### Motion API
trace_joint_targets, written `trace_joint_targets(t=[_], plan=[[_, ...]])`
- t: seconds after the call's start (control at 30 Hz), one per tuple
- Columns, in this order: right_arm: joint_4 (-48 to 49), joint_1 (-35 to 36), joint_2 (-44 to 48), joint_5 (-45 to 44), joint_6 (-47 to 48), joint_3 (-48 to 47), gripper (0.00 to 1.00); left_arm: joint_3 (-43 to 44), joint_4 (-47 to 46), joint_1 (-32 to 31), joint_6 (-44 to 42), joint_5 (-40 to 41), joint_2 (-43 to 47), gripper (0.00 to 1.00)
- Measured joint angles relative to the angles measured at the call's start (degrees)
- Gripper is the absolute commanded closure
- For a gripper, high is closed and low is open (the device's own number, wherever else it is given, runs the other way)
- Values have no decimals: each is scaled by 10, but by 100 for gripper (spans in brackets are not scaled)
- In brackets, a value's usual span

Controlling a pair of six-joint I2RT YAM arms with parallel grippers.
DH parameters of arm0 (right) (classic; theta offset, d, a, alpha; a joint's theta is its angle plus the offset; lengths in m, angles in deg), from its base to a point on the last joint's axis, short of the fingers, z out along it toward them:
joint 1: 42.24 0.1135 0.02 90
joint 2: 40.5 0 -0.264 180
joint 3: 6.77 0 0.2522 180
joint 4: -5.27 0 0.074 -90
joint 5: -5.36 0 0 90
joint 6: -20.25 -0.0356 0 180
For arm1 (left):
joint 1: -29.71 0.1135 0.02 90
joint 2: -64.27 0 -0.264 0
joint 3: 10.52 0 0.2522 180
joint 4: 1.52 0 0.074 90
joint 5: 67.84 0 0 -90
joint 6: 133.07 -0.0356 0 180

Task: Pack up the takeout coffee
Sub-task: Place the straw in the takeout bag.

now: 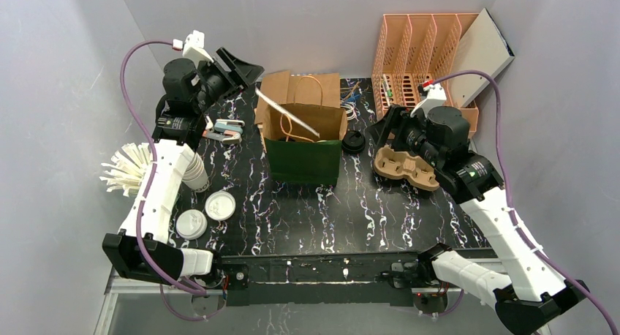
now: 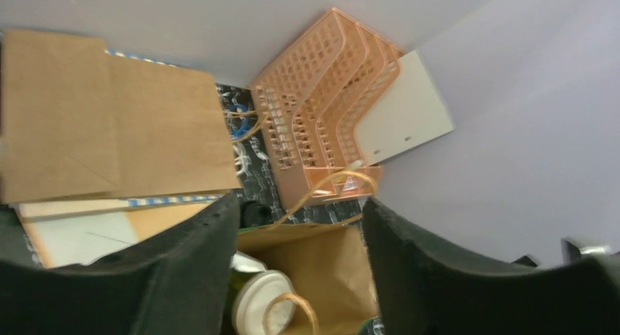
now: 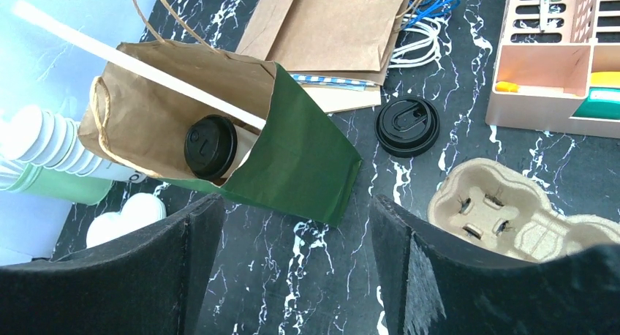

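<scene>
now, green bag [image 1: 303, 159] with lidded cup [image 3: 210, 146] just beyond left end effector [image 2: 300, 203], fingers apart, empty

White arms [image 1: 157, 189], black joints [image 1: 179, 79] — purple cables [image 1: 126, 72].

No text, brand or number can be read anywhere; raised marks on the round black plastic cup lid [image 3: 407, 126] are too small to read.

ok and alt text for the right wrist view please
An open green paper bag holds a black-lidded cup and a long white stick leaning out. A loose black lid and a cardboard cup carrier lie beside it; the open, empty right gripper frames the bottom edge.
</scene>
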Motion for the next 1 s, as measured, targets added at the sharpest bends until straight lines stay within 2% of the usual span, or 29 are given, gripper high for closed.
trace_joint_targets(t=[0.1, 0.2, 0.27, 0.37, 0.43, 0.6, 0.77, 0.83, 1.0], plan=[[2, 0, 0, 0, 0, 0, 19, 0, 9, -1, -14, 4, 0, 25], [2, 0, 0, 0, 0, 0, 19, 12, 53, -1, -47, 47, 4, 30], [2, 0, 0, -1, 0, 0, 19, 20, 83, -3, -67, 82, 13, 35], [2, 0, 0, -3, 0, 0, 19, 52, 160, -3, -112, 183, 46, 54], [2, 0, 0, -4, 0, 0, 19, 84, 205, -3, -141, 249, 70, 60], [2, 0, 0, -4, 0, 0, 19, 151, 288, -3, -214, 466, 126, 58], [2, 0, -3, 8, -3, 0, 20, 145, 360, -3, -263, 669, 120, 53], [2, 0, -9, 15, -6, 0, 20, 114, 388, -3, -267, 719, 109, 52], [2, 6, -31, 28, -15, 0, 21, -3, 402, 2, -267, 768, 102, 57]])
